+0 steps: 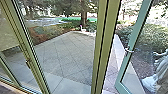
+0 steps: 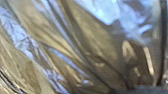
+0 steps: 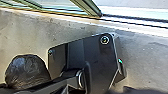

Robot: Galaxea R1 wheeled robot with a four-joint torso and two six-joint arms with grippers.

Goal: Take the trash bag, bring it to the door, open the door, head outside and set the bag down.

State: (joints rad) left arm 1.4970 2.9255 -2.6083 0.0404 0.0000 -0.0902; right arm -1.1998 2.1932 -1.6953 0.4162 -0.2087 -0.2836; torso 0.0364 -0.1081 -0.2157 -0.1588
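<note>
Dark, shiny, crumpled plastic of the trash bag is very close in the left wrist view, with bluish light reflected on its folds. The right wrist view also has the black bag, a rounded bulk beside the robot's own dark plate. In the head view, a door with a greenish frame and a pale handle stands at an angle on the right, leaving a gap beside the middle posts.
Olive-green posts and a slanting frame with a latch stand ahead. Beyond lies a paved yard bordered by shrubs and a tree. A pale shape, unclear, shows at the right door's glass. The right wrist view has a threshold.
</note>
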